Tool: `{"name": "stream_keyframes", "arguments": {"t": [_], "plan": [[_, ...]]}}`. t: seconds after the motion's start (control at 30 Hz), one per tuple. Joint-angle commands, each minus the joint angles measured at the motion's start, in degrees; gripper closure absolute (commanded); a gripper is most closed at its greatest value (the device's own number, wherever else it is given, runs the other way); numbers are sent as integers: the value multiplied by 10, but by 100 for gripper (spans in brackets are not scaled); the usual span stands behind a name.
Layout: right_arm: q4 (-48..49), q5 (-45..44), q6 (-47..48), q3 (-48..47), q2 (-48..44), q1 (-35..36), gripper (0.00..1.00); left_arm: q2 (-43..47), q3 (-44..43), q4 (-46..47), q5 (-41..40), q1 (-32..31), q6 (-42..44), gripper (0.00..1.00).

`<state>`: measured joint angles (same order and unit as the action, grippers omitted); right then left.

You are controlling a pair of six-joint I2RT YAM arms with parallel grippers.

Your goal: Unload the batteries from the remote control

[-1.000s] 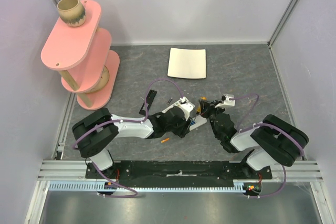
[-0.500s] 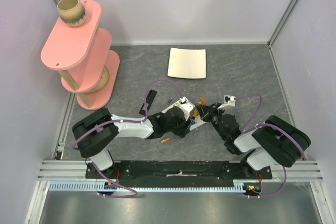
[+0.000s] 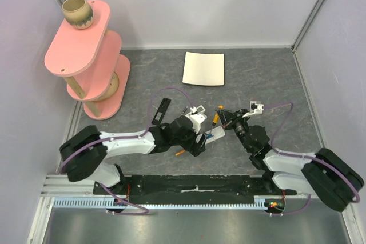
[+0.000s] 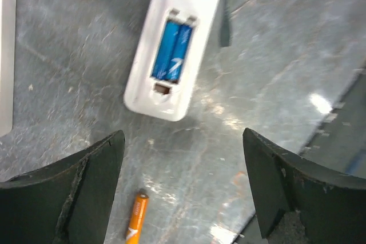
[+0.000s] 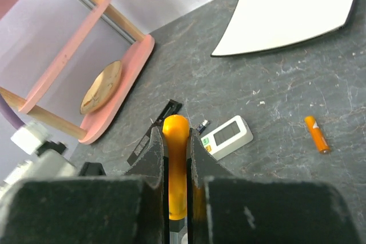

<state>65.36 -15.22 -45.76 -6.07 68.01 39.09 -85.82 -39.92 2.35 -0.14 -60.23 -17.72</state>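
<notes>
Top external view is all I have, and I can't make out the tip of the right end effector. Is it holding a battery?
Observer: No. The right wrist view shows the right end effector shut on an orange screwdriver, held upright between its fingers.
Operator: Is the unloading done, then?
Observer: No. In the left wrist view the remote control lies with its bay uncovered and facing up. Two blue shapes sit side by side inside, and they are cells.
Operator: And the other arm?
Observer: The left end effector is open and empty, and it hovers just off the remote control's bay end.
</notes>
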Motion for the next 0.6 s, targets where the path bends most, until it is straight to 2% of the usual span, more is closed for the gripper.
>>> {"name": "stream_keyframes", "arguments": {"t": [0.0,0.13,0.4,0.47,0.57], "plan": [[-82,23,41,-12,-71,-3,100,81,-2,45,90,23,-14,9],[-113,57,40,-7,-131,-2,100,106,5,137,195,61,-29,7],[-148,114,1,-9,-199,-2,100,32,-42,211,284,95,-59,12],[-157,118,-7,-11,-213,-2,100,17,-53,234,304,95,-69,18],[-168,122,-13,-13,-225,-3,100,-8,-66,262,327,96,-81,33]]}}
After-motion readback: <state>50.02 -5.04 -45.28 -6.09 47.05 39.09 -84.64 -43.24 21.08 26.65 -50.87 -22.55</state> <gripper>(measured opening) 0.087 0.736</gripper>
